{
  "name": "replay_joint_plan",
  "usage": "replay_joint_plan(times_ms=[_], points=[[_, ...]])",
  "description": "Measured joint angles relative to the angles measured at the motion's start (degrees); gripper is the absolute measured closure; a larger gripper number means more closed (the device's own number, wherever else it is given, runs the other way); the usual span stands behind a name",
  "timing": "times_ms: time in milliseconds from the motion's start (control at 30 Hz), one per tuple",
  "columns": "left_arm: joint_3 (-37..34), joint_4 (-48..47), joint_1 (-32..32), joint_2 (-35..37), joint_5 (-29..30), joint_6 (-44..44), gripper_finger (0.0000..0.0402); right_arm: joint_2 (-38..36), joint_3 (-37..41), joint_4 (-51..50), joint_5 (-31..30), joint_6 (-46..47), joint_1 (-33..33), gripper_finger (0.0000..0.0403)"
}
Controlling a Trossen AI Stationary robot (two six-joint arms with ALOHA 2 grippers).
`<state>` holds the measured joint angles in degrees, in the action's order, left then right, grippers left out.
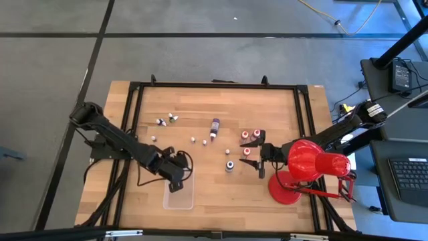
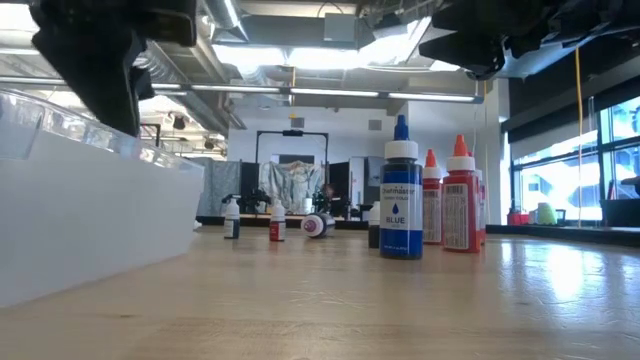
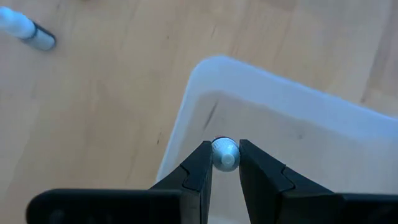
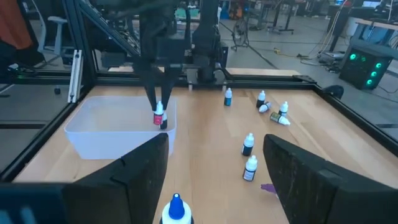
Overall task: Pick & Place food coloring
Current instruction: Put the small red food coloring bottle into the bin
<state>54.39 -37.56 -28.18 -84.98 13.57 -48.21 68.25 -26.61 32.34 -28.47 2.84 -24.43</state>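
Note:
The food coloring is a set of tiny dropper bottles scattered upright and lying on the wooden table: white-capped ones [image 1: 160, 122], a longer purple one [image 1: 215, 127], red-capped ones [image 1: 245, 136] and a blue one [image 1: 229, 165]. My left gripper [image 3: 224, 145] is shut on one small white-capped bottle [image 4: 159, 117] above the clear tray [image 1: 179, 196]. My right gripper [image 1: 259, 154] hovers partly open beside the red-capped bottles, with the blue bottle [image 4: 176, 208] just ahead of its fingers; it touches nothing. My left gripper pinches the small bottle by its white cap [image 3: 225, 155] between the two fingertips [image 3: 200, 163], which come from above and point down. The bottle hangs upright below the fingers, lifted clear, over one end of the tray [image 3: 261, 106].
A big red desk lamp [image 1: 309, 161] stands on the table's right side, above my right arm. A black frame [image 1: 214, 86] runs around the table. In the low view the tray wall [image 2: 80, 220] fills the left, and the blue bottle [image 2: 400, 200] and red bottles [image 2: 460, 205] stand at the right.

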Motion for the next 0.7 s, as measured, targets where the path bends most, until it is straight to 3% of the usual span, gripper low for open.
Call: replay_joint_plan(times_ms=[700], points=[[0.0,-2.5,-0.6,-7.4,1.7,-3.4,0.0336,0.0,0.0,0.0,0.0,0.1,0.0,0.0138]])
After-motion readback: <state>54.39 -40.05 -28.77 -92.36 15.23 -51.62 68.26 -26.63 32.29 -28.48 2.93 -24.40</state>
